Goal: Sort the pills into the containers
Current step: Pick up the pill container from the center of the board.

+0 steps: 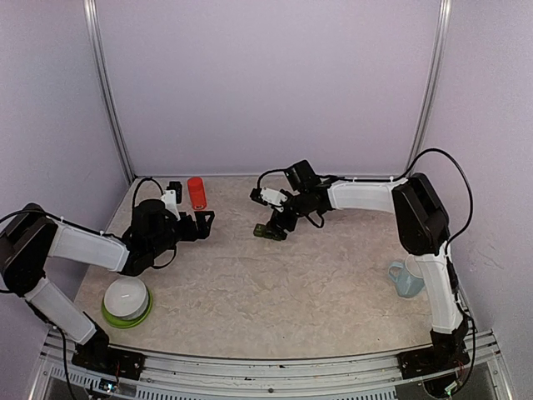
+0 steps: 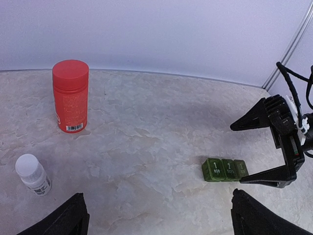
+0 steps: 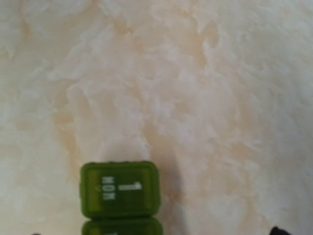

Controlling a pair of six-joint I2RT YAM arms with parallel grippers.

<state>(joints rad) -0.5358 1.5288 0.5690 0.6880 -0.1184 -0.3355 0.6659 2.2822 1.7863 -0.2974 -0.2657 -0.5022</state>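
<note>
The containers (image 2: 225, 169) are a small dark green strip of three joined compartments with shut lids marked 1 MON, 2 TUES and 3. The strip lies on the marbled table at mid-back (image 1: 268, 232) and shows at the bottom of the right wrist view (image 3: 120, 190), left of centre. My right gripper (image 2: 236, 154) is open and hovers just over the strip's right end, one finger on each side; it also shows in the top view (image 1: 281, 218). My left gripper (image 2: 161, 221) is open and empty, well left of the strip. No loose pills show.
An orange-red bottle (image 2: 71, 95) stands upright at the back left, also in the top view (image 1: 196, 192). A small white bottle (image 2: 33, 174) stands near it. A white bowl on a green plate (image 1: 127, 298) sits front left. A pale blue mug (image 1: 405, 279) sits at the right.
</note>
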